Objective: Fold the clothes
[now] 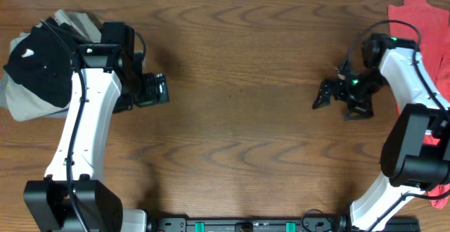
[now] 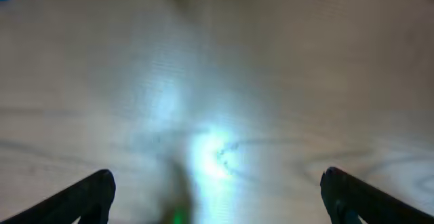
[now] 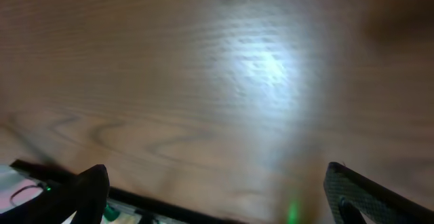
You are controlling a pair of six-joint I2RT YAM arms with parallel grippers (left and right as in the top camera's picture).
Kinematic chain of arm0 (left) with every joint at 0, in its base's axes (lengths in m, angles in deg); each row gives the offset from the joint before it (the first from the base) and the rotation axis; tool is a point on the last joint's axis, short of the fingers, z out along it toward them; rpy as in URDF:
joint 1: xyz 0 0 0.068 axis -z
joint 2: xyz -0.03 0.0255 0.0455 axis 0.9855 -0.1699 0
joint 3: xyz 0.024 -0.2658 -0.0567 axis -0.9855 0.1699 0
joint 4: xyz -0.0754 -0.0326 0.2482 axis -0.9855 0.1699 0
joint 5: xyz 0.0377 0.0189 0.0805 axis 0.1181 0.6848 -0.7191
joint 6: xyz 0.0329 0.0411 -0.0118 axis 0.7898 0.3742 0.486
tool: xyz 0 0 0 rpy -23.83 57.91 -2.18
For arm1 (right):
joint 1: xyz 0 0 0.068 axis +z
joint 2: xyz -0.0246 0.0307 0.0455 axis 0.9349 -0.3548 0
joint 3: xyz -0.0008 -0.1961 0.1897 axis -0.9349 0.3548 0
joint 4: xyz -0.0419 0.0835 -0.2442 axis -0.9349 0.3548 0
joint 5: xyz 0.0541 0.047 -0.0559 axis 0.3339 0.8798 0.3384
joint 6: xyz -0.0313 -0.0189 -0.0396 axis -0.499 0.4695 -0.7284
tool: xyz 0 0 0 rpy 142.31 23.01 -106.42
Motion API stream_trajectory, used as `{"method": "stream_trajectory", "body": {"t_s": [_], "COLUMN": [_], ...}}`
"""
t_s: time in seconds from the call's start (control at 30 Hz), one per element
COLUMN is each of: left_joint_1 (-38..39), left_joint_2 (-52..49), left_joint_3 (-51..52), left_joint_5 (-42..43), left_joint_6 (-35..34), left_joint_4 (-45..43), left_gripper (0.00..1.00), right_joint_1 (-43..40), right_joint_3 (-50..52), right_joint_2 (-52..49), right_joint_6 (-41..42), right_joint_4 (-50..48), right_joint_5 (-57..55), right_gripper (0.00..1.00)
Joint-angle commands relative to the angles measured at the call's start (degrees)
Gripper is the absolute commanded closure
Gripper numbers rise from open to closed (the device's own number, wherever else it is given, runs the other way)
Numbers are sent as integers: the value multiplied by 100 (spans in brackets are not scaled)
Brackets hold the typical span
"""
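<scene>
Neither arm is holding anything. The left end effector (image 1: 156,90) and the right end effector (image 1: 325,98) hang spread open either side of the table (image 1: 239,140) middle. The black shirt (image 1: 39,67) sits on the khaki trousers (image 1: 20,105) at the table's far-left corner, and the coral-red garment (image 1: 420,21) is at its far-right edge. The red one is probably next: the right arm should pinch a corner, drag it to the table's middle and flatten it first.

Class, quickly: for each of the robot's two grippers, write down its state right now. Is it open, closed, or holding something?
Left gripper: open, holding nothing.
Right gripper: open, holding nothing.
</scene>
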Motion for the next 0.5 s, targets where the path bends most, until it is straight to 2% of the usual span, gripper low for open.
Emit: {"method": "stream_trajectory", "body": {"t_s": [0.0,0.23,0.47], "left_joint_1": [-11,-11,-11], "left_joint_2": [717,2990,5707], "left_joint_3": [74,645,1779], "left_joint_5": [-66,-68,-221], "left_joint_6": [17,37,129], "left_joint_4": [138,-535,-1829], "left_gripper": [2,2,2], "right_joint_1": [-101,-15,59], "right_joint_3": [-11,601,2192], "right_joint_2": [520,2109,4857], "right_joint_6": [-61,275,455], "right_joint_4": [87,-446,-1963], "right_joint_5": [-13,-603,-745], "right_gripper": [1,1,1]}}
